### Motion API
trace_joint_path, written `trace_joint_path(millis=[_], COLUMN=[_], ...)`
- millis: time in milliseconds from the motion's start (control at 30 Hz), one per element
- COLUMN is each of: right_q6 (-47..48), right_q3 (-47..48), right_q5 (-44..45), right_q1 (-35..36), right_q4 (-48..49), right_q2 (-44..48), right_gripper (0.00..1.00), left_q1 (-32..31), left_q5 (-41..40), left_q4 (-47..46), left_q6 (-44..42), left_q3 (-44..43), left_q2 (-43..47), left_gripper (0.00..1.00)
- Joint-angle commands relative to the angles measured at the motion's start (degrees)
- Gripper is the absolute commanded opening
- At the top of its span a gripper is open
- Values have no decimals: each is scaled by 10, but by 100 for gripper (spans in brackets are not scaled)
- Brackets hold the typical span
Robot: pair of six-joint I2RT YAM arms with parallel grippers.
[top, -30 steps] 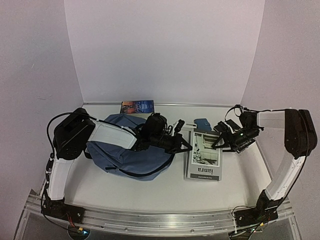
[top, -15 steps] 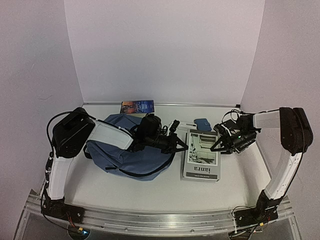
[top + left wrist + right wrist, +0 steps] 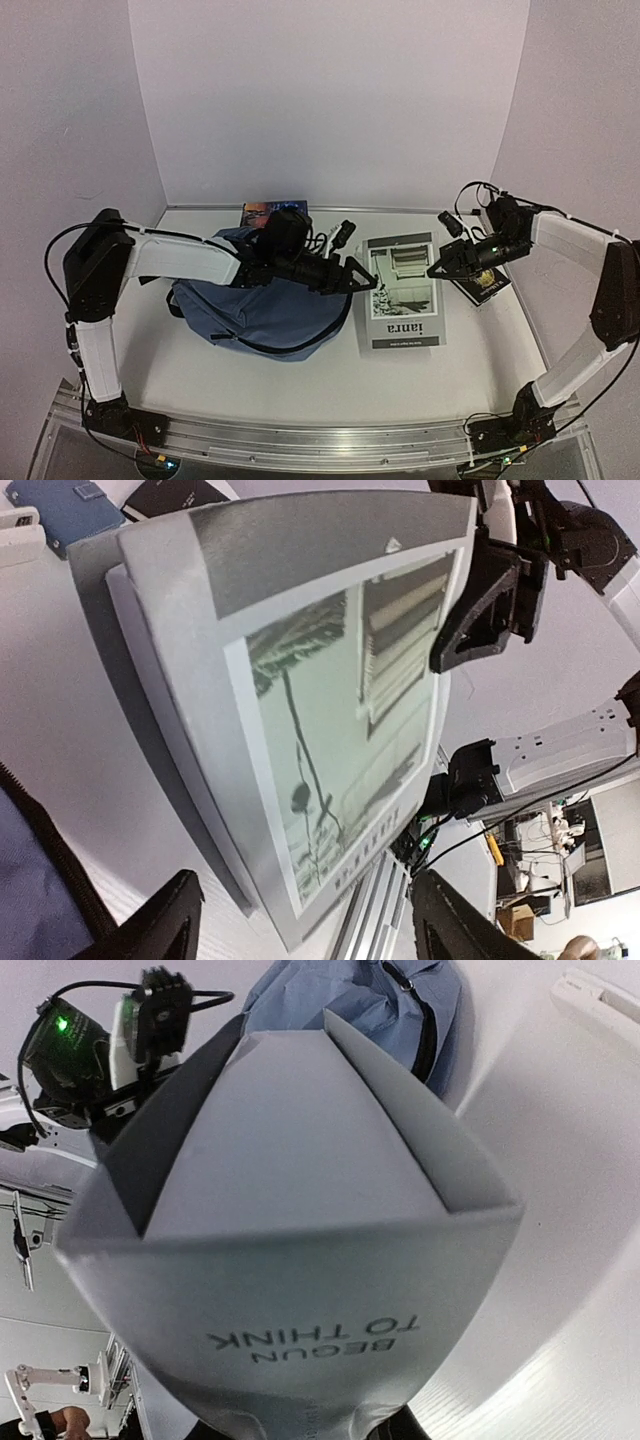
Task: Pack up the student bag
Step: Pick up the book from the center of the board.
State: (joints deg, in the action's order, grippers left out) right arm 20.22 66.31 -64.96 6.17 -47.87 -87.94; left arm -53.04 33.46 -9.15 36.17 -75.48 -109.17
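Right hand point(image 3: 440, 268) now clamps the grey hardcover book point(image 3: 402, 300) at its 3 o'clock edge, tilting it up; left hand point(image 3: 362, 283) has sprung wide, empty, at 9 o'clock. Slate-blue fabric student bag point(image 3: 265, 315) lies further 9 o'clock, book not yet in

Soft even light; wrist cams blurry

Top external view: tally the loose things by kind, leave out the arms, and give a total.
Backpacks: 1, the student bag
Books: 2, the grey book and the colourful book by the far wall
Kind unclear: 1, the dark flat item at the right
Total: 4
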Motion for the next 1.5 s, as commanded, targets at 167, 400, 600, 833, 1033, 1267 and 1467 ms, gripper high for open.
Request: trace_joint_path(millis=[167,400,600,833,1033,1267,1467], right_q6=[55,63,63,61,59,64,71], right_q3=[72,95,119,131,145,153,151], right_q5=[75,148,187,228,230,218,208], right_q1=[82,188,264,336,347,356,364], right_q4=[-90,-113,-128,-130,-132,-136,-143], right_q2=[51,57,55,52,46,48,51], right_gripper=[16,16,16,15,15,15,15], left_q1=[0,0,-1,-3,-20,-29,-30], left_q5=[-88,-96,-62,10,82,99,101], left_q4=[295,398,422,377,338,285,275], left_q6=[-260,-351,-361,-361,-359,-342,-345], left_q3=[-15,-43,-51,-33,-11,19,22], left_q2=[169,214,212,213,201,193,179], left_gripper=[96,98,99,100,100,99,97])
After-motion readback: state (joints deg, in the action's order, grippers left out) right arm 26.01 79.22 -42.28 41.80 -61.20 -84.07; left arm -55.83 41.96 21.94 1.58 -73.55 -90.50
